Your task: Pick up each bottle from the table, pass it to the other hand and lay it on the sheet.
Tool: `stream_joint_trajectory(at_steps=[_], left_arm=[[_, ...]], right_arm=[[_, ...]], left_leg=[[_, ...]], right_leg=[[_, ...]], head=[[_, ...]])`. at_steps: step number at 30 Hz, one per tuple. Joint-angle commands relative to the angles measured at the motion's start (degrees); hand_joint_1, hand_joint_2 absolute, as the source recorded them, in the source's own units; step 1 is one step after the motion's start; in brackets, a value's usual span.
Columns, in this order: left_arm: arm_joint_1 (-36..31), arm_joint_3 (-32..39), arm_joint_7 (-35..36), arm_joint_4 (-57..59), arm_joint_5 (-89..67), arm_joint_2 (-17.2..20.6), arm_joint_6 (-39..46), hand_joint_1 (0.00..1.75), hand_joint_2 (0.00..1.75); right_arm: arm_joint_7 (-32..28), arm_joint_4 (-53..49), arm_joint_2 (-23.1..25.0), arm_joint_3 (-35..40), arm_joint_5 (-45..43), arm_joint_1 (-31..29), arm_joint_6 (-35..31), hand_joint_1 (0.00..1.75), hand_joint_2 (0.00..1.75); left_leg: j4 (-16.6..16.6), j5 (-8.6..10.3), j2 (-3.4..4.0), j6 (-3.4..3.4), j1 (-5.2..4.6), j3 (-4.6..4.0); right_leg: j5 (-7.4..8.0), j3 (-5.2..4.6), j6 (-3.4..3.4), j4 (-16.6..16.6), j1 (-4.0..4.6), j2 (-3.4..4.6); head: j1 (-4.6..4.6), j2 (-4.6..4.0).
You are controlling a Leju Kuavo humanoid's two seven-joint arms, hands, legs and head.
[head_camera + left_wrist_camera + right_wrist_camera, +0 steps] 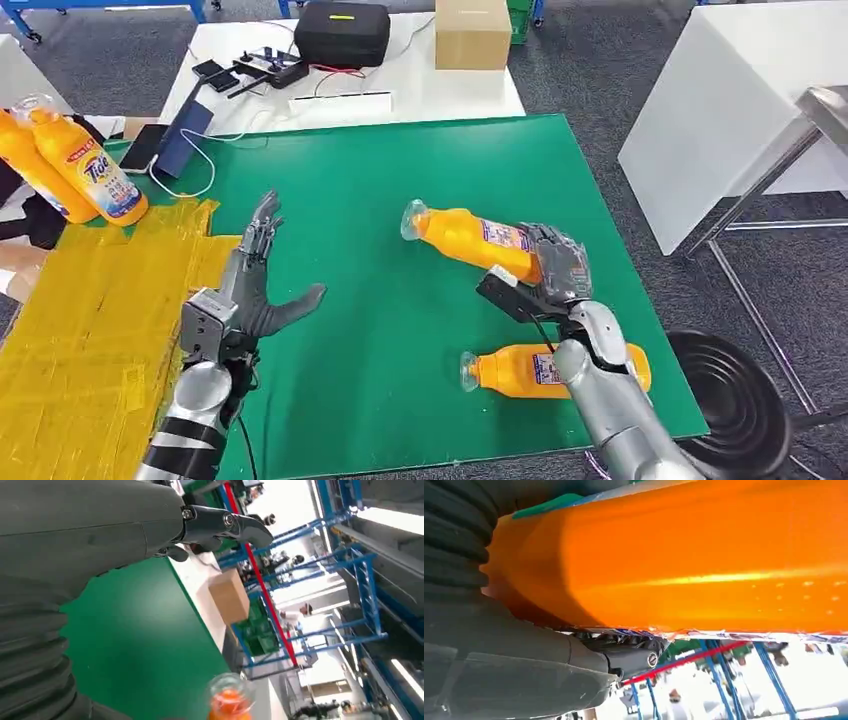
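- Orange plastic stands out in the head view: the right hand [553, 268] grasps a bottle [470, 238] by its base end, holding it on its side above the green mat [400, 180], clear cap pointing toward the left hand.
- A second orange bottle [520, 370] lies on its side on the mat near the front edge, just beside the right forearm, its cap also facing left.
- The left hand [255, 285] hovers over the mat with fingers spread and nothing in it, palm turned toward the held bottle and well apart from it.
- The yellow sheet [90, 320] covers the left part of the table; two upright orange bottles [85, 165] stand at its far corner, touching each other.
- Behind the mat, a white table [440, 90] carries a black case [342, 32] and a cardboard box [472, 32].
- From the left wrist view, the left hand's fingers [225, 525] stretch out free over the green mat [135, 630]; the clear cap of an orange bottle [229, 697] shows blurred at the picture's edge, and the cardboard box [229, 596] sits beyond the mat.
- From the right wrist view, the orange bottle [684, 560] lies pressed against the right hand [524, 660], whose thumb wraps under its body.
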Motion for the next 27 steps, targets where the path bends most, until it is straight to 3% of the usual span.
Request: stream_joint_trajectory(at_steps=[1,5,7,12,21,27], left_arm=[[-3.1,-4.8,1.6,1.7,0.5,0.2,-3.1,0.0,1.75],[-3.3,-5.2,1.7,1.9,0.7,0.1,-3.5,0.0,1.75],[-4.3,-6.1,1.5,3.1,2.4,0.8,-5.3,0.0,1.75],[-8.8,-8.1,1.1,8.1,4.8,0.6,-8.7,0.0,1.75],[-12.9,-10.3,1.2,12.3,7.0,-0.6,-10.8,0.0,1.75],[-12.8,-10.4,1.2,12.4,7.1,-0.5,-10.8,0.0,1.75]], right_arm=[[-3.2,-8.4,5.1,-4.3,-3.0,2.5,-2.2,1.75,1.75],[-3.4,-9.0,6.0,-3.8,-3.5,2.9,-1.9,1.75,1.75],[-9.0,-8.7,6.3,-3.5,-15.5,2.6,9.1,1.75,1.75],[-14.8,-2.2,9.8,-1.0,-22.3,0.9,14.7,1.75,1.75],[-16.1,7.5,15.1,3.1,-26.5,-2.4,16.8,1.75,1.75],[-16.1,7.9,15.1,3.3,-26.6,-2.6,16.8,1.75,1.75]], left_leg=[[0.1,-0.07,-0.16,-0.04,0.04,0.06],[0.1,-0.15,-0.14,-0.09,0.05,0.17],[0.1,-0.12,-0.1,-0.08,0.03,0.16],[0.1,-0.08,-0.11,-0.07,0.05,0.17],[0.0,-0.08,-0.02,-0.08,0.08,0.22],[0.0,-0.03,-0.08,-0.05,0.02,0.15]], right_leg=[[-0.08,0.11,0.0,0.0,0.03,-0.07],[-0.14,0.22,-0.03,0.0,0.04,-0.03],[-0.11,0.18,-0.02,0.0,0.0,-0.03],[-0.06,0.2,-0.02,0.0,0.03,-0.02],[-0.05,0.24,-0.01,0.0,0.05,0.08],[-0.04,0.17,0.01,0.0,0.01,-0.03]], head=[[0.02,0.0],[0.02,0.0],[0.0,0.0],[0.02,0.0],[0.02,0.0],[0.02,0.0]])
